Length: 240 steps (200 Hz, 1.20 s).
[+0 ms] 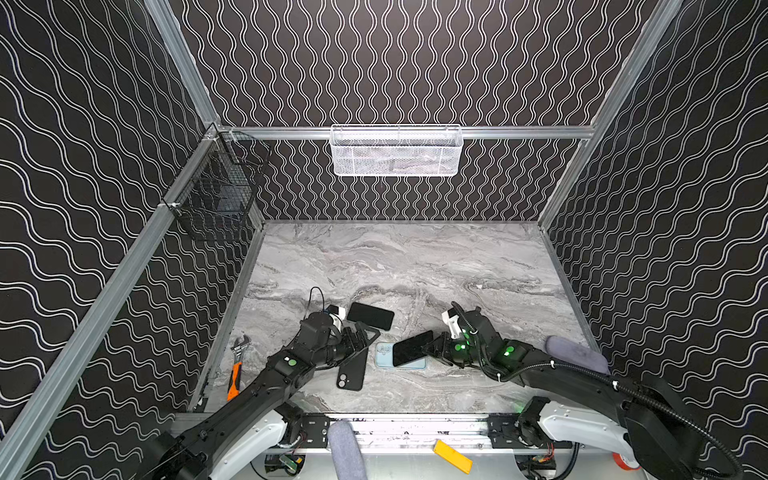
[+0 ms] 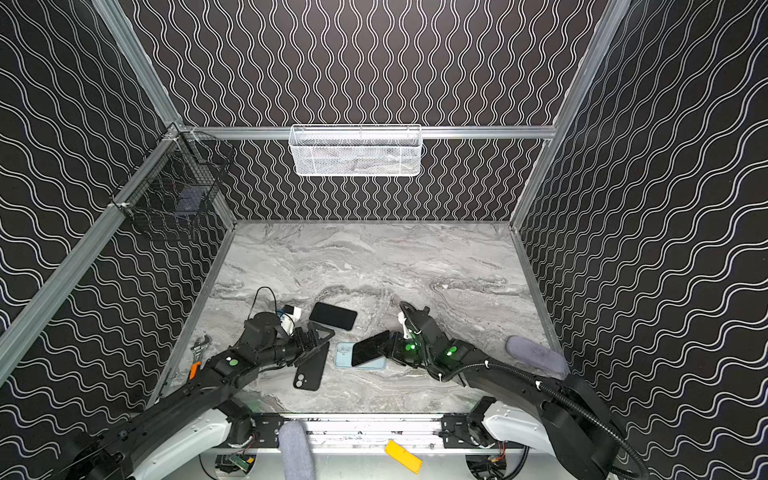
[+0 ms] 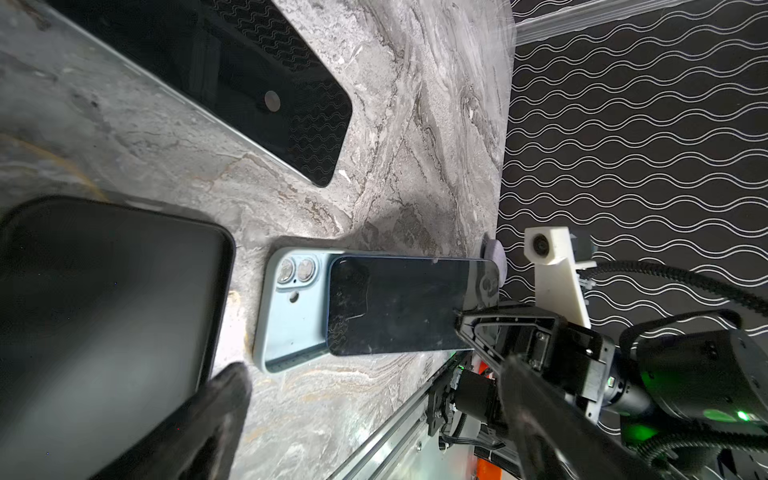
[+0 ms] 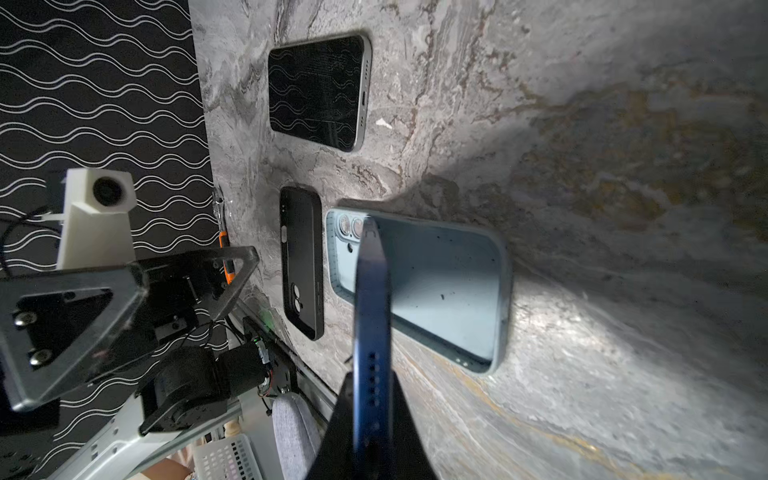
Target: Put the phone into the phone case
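Marbled grey tabletop (image 1: 415, 266) is filling the lower middle of both top views, where my right claw (image 1: 435, 345) is clamping the dark-screened, blue-edged phone (image 1: 411, 349) by its near short end. Leftward from that claw the phone is hanging tilted, its long axis running along the pale blue phone case (image 1: 383, 357) lying open beneath it, and its far end is dipping towards the camera holes. My left claw (image 1: 362, 343) is gaping wide and empty above a black case (image 1: 352, 376), just beside.
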### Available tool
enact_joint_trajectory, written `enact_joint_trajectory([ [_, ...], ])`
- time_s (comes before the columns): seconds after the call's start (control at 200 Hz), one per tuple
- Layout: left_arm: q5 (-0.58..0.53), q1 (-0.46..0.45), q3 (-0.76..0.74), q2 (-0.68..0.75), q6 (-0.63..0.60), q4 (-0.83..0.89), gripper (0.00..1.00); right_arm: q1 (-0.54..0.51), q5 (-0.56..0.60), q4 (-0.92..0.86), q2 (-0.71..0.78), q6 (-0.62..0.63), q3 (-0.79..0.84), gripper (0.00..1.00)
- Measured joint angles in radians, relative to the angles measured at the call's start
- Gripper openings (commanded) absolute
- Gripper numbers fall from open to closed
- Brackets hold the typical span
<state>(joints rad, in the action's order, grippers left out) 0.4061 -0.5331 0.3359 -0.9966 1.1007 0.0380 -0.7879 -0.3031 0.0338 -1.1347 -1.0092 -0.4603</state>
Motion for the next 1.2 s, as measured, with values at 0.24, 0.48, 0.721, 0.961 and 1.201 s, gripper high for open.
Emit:
enact_joint_trajectory([
  [0.24,0.003,-0.005,-0.019,-0.023,0.026,-0.043,0.98,-0.040,0.043,0.050,-0.039,0.012,-0.004,0.00],
  [0.48,0.002,-0.023,-0.034,-0.082,0.036,-0.095,0.98,-0.057,0.082,0.052,-0.028,0.026,0.004,0.00],
  [0.721,-0.021,-0.058,-0.012,-0.108,0.047,-0.097,0.98,-0.058,0.097,0.046,-0.005,0.036,0.022,0.00],
  [0.961,-0.062,-0.095,-0.014,-0.189,0.076,-0.121,0.98,-0.058,0.103,0.049,0.011,0.037,0.035,0.00],
  [1.201,-0.084,-0.122,-0.019,-0.291,0.108,-0.217,0.98,-0.058,0.104,0.057,0.023,0.035,0.048,0.00],
])
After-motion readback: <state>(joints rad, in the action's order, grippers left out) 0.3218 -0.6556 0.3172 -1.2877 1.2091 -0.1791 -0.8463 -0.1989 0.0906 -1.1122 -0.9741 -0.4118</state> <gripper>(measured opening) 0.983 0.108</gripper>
